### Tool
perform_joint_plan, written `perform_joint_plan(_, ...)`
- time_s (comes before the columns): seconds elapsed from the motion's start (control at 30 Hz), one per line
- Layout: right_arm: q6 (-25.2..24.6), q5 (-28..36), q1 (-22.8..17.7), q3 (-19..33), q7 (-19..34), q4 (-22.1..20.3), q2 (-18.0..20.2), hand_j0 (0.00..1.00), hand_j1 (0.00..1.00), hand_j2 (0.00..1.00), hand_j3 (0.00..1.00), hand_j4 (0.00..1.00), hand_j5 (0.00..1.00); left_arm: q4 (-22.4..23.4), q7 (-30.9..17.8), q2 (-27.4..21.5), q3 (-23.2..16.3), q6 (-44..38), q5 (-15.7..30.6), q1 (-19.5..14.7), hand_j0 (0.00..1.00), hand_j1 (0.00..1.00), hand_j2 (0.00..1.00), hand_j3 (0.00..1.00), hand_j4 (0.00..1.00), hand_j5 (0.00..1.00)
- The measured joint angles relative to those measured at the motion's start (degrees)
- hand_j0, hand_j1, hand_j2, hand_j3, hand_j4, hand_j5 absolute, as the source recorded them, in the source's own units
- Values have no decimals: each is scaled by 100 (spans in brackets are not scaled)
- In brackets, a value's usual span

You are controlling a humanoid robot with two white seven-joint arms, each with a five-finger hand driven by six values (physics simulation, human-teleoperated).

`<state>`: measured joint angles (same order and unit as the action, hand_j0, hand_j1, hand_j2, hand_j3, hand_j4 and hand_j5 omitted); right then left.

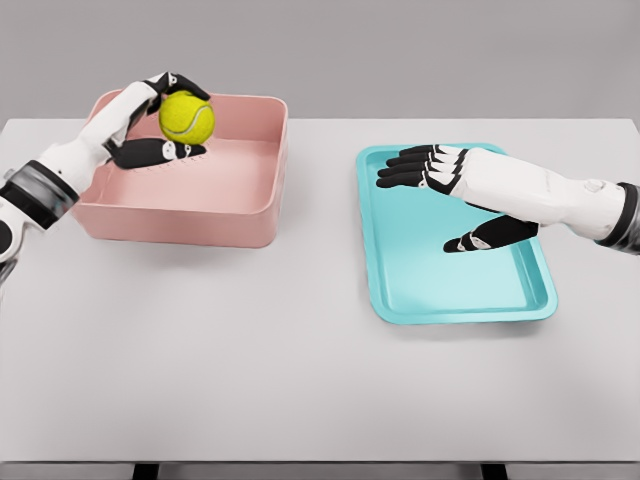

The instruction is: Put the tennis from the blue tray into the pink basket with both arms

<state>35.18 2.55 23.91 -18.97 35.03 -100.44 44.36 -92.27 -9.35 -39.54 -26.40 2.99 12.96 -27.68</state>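
A yellow-green tennis ball [187, 117] is held above the middle of the pink basket [245, 215], which stands on the table's left side. My left hand [165, 115] is shut on the ball, fingers over its top and thumb below it. The blue tray [400, 290] lies flat on the right side of the table with nothing in it. My right hand [430, 190] hovers over the tray's upper half, open, fingers stretched out toward the left and thumb below them, holding nothing.
The grey table [250, 360] stretches wide in front of the basket and the tray. A gap of bare table separates basket and tray. The table's front edge runs along the bottom of the view.
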Motion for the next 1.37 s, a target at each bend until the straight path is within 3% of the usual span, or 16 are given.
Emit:
perform_joint_plan(0.3,0,0,0,-19,0,-1,-76,100,100,100,100,100,100,847,-3,187,-228,-279,-40,-387,42,42,42,42,42,42)
perform_joint_plan(0.33,0,0,0,-19,0,-1,-78,100,100,100,100,100,100,910,-2,221,-264,-292,-41,-413,47,47,47,47,47,47)
perform_joint_plan(0.37,0,0,0,-22,0,-1,-79,100,100,100,100,100,100,963,-1,250,-296,-299,-40,-431,66,66,66,66,66,66)
perform_joint_plan(0.43,0,0,0,-30,0,-1,-81,100,100,100,100,100,100,1034,0,288,-340,-308,-41,-448,90,90,90,90,90,90)
perform_joint_plan(0.5,0,0,0,-34,0,-1,-81,100,100,100,100,100,100,1069,1,308,-362,-311,-42,-448,97,97,97,97,97,97)
perform_joint_plan(0.73,0,0,-9,-45,0,-1,-93,100,100,100,100,100,100,1029,2,306,-373,-257,-13,-422,100,100,100,100,100,100)
perform_joint_plan(0.83,0,0,-9,-46,0,-1,-95,100,100,100,100,100,100,758,2,237,-351,45,19,-361,100,100,100,100,100,100)
perform_joint_plan(0.97,0,0,-17,-47,0,-1,-104,100,100,100,100,100,100,102,-2,-342,-347,1262,40,-106,99,99,99,99,99,99)
perform_joint_plan(1.1,0,0,-9,-47,0,-1,-114,100,100,100,100,100,100,-314,0,-1096,-322,2620,150,527,100,100,100,100,100,100)
perform_joint_plan(1.23,0,-1,-18,-47,0,1,-117,100,100,100,100,100,100,-359,10,-1716,-289,3051,151,958,100,100,100,100,100,100)
perform_joint_plan(1.37,0,-2,-9,-47,0,0,-117,100,100,100,100,100,100,-286,10,-2025,-267,3165,122,1063,100,100,100,100,100,100)
